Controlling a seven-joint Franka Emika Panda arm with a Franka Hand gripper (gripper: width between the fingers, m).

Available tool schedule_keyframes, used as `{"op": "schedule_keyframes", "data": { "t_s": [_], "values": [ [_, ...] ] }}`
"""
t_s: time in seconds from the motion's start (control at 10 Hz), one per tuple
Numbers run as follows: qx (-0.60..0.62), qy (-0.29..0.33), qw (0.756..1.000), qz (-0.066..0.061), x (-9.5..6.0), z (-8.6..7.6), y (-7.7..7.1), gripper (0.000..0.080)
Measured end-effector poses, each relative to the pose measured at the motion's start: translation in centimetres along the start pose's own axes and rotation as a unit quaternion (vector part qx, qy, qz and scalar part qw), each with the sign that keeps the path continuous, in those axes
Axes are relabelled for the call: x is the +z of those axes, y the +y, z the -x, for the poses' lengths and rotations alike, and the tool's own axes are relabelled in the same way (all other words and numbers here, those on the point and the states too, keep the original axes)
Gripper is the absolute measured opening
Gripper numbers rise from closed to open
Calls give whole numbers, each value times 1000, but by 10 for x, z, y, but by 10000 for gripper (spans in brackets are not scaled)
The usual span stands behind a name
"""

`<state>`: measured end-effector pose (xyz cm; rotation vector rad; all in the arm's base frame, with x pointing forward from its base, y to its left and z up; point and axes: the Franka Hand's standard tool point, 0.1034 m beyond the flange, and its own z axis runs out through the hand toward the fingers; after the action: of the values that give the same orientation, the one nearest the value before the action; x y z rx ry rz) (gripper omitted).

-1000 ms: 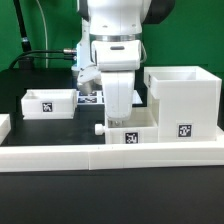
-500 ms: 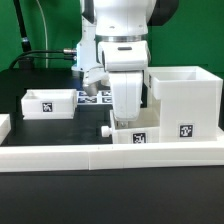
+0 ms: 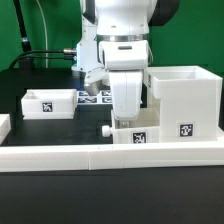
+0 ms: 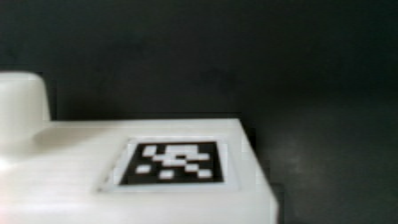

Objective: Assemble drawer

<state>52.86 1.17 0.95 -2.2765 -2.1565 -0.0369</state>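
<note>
Frame centre: claw (image 3: 125,117) low over knobbed tray (image 3: 136,138), fingertips hidden; cannot tell whether clenched or released. Just right, housing (image 3: 185,105). Far left on bench (image 3: 50,132), second tray (image 3: 48,103). Likely step: seating first tray. Next move calls for letting go of it.

Counted on the surface (image 3: 40,132): three drawer parts, three fixtures.
One large housing (image 3: 185,105); two small trays, the left tray (image 3: 48,103) and the centre tray (image 3: 135,133); one square tag showing on each. One marker board (image 3: 93,97), one border wall (image 3: 60,156), one arm (image 3: 118,20) with one claw (image 3: 124,115).
</note>
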Motion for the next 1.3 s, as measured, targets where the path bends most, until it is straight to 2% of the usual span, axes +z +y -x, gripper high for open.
{"op": "schedule_keyframes", "data": {
  "t_s": [0.1, 0.2, 0.3, 0.4, 0.5, 0.6, 0.7, 0.8, 1.0, 1.1, 1.3],
  "values": [
    [0, 0, 1000, 0, 0, 0, 0, 44],
    [-1, -3, 1000, -7, -5, 0, 0, 218],
    [-1, -7, 1000, -10, -16, 2, 2, 355],
    [-1, -10, 1000, -13, -25, 4, 3, 355],
    [0, -13, 1000, -14, -33, 7, 4, 537],
    [2, -15, 1000, -14, -40, 11, 5, 614],
    [-5, -18, 1000, -16, -46, 19, 6, 614],
    [-21, -20, 999, -17, -49, 34, 7, 642],
    [-47, -19, 998, -29, -37, 65, 6, 648],
    [-46, -17, 998, -33, -30, 73, 5, 649],
    [-42, -16, 998, -33, -30, 76, 5, 649]
  ]
}}
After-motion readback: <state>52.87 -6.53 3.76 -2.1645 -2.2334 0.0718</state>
